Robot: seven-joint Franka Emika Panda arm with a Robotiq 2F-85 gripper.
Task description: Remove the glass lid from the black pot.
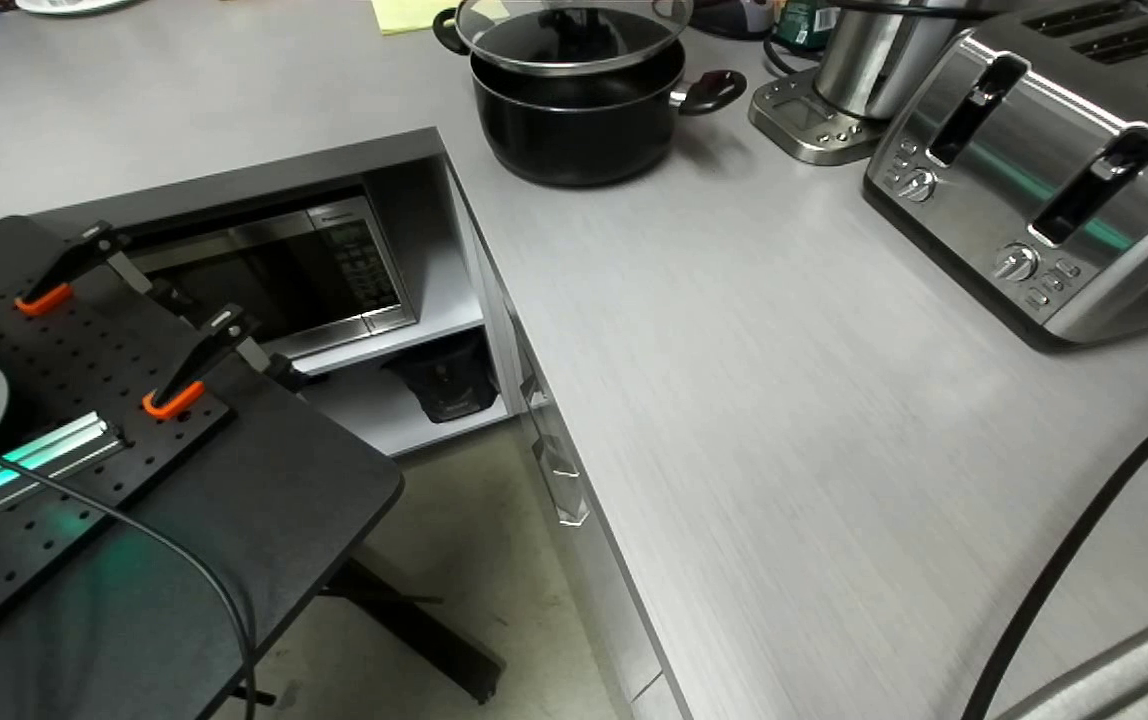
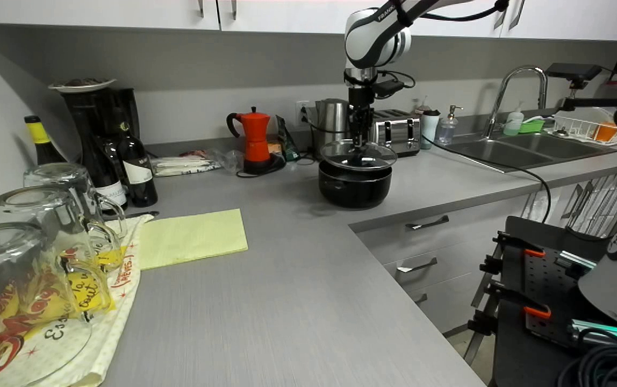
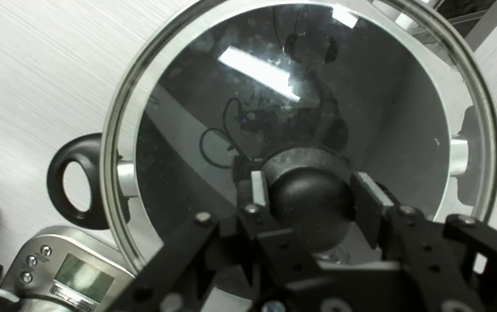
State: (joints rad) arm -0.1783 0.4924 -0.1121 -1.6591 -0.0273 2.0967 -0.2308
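Holds glass lid [image 3: 283, 125] by knob [image 3: 313, 203] between jaws, just above black pot [image 2: 354, 188]; by moving low toward wrist view's 9 o'clock, could knock handle [image 3: 79, 149].

Can't see the far edge of the glass lid [image 1: 519, 42] or the whole toaster [image 1: 1014, 190] in an exterior view — cut off at twelve and two o'clock. In the wrist view, can't read the screen [image 3: 85, 277] at eight, nor see the glass lid behind the gripper [image 3: 311, 190] at six.
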